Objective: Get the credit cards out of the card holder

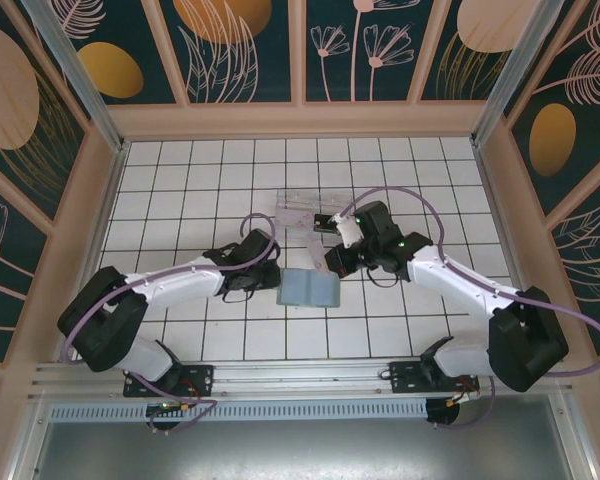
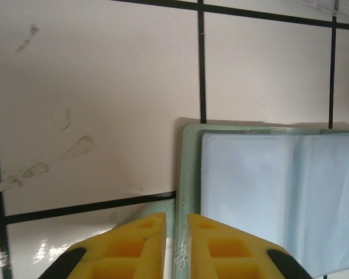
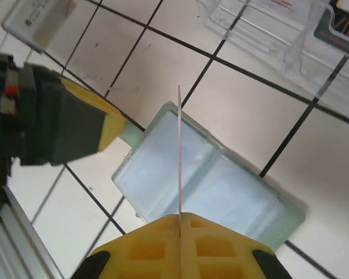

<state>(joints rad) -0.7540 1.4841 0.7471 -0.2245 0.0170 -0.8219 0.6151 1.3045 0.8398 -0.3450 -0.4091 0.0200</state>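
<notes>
**Q:** Your right tool (image 3: 180, 224)?

**A:** Closed on the pale card (image 3: 179, 145), held edge-on just above the open card holder (image 3: 221, 180).

**Q:** And the left tool (image 2: 177, 224)?

**A:** Slightly open at the card holder's green outer edge. The holder lies flat on the tiled desk (image 2: 93, 87), with its blue-grey pockets facing up, between my two arms.

**Q:** The black card (image 3: 343, 23)?

**A:** At the clear tray (image 3: 262, 29) beyond the holder, well apart from the left tool. I cannot tell whether it is inside.
</notes>
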